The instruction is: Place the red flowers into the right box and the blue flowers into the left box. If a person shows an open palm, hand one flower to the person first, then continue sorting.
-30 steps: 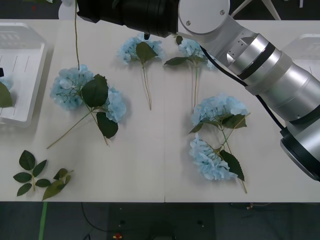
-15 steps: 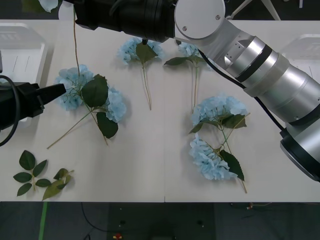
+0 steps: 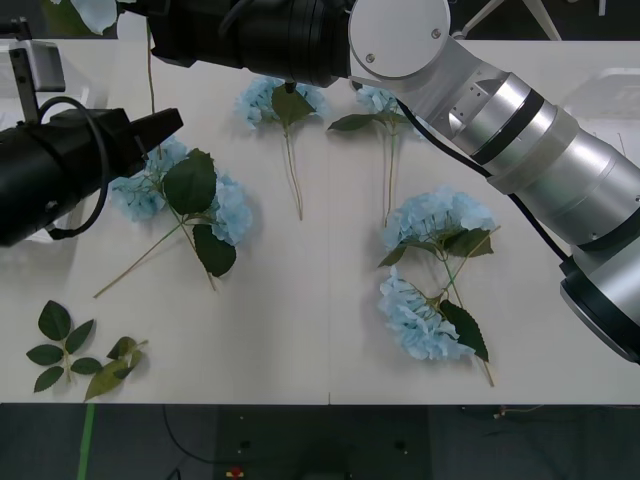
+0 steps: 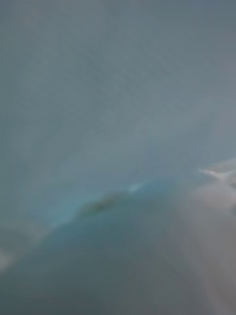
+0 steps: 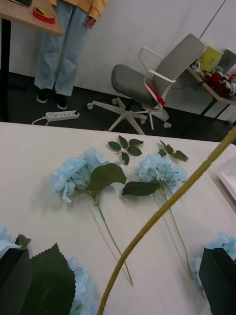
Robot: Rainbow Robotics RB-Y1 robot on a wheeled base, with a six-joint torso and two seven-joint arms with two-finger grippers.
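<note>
Seven blue flowers point(image 3: 435, 220) counted: six flat on the white table point(image 3: 300, 330), one lifted flower point(image 3: 95, 12) at the upper left corner of the front view, its thin tan stalk point(image 3: 152, 70) hanging straight down. Of the six, two overlapping at centre left, two along the top edge, two touching at centre right. Fluffy pale round heads, broad dark serrated leaves.

Bare tabletop through the lower middle, from the left cluster across to the right pair and down to the front edge. Two loose leaf sprigs point(image 3: 62, 345) at the lower left corner.

Two shallow white plastic trays: left box point(image 3: 55, 70) at the upper left, mostly behind the left arm; right box point(image 3: 615, 85) at the right edge, partly behind the silver right arm.

Left gripper point(image 3: 165, 125), black, at upper left beside the hanging stalk and just above the left cluster; jaws spread wide in the left wrist view, stalk crossing between them, untouched. Right arm stretched across the top from right to upper left; its gripper is shut, holding the lifted flower.
</note>
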